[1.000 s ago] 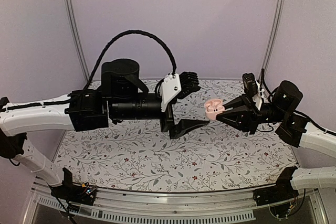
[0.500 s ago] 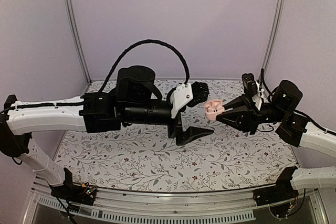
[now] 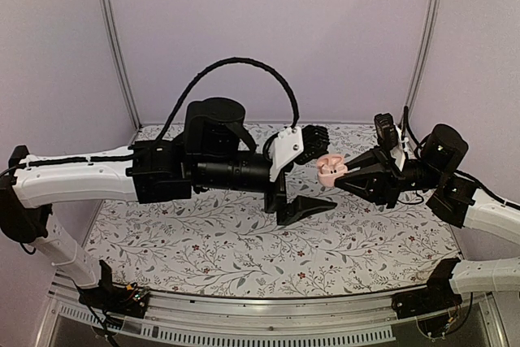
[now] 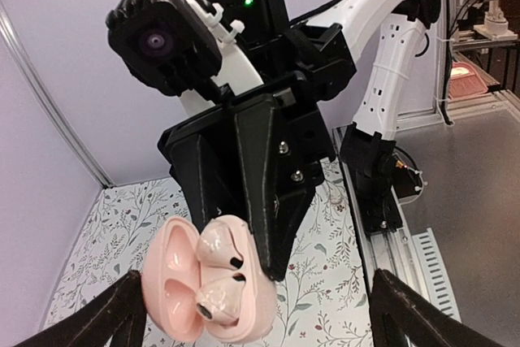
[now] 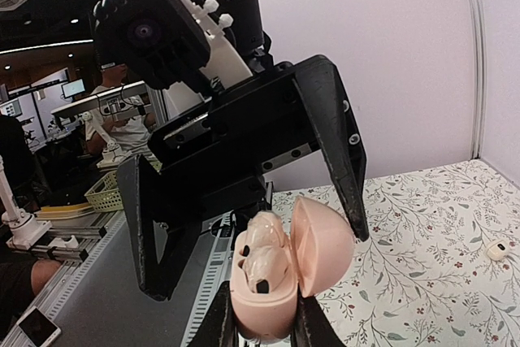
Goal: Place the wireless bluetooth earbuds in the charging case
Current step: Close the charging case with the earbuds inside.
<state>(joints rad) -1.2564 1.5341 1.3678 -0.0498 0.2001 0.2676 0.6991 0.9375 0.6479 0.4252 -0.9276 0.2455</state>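
Earbuds point(image 5: 264, 264), two, in one charging case point(image 5: 323, 246)

Charging case point(image 3: 328, 167) is held aloft in the right hand point(image 3: 348, 170), lid open. It is straddled by the wide-spread left hand point(image 5: 259, 265). One finger point(image 5: 333, 144) is set just beside the lid, and a wider gap is left on the other flank. Patterned surface point(image 3: 203, 241) is seen bare beneath both hands. A small white item point(image 5: 496, 251) is noted on it, well apart.

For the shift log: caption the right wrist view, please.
Right gripper holds the open case with both earbuds seated, the open left gripper facing it.
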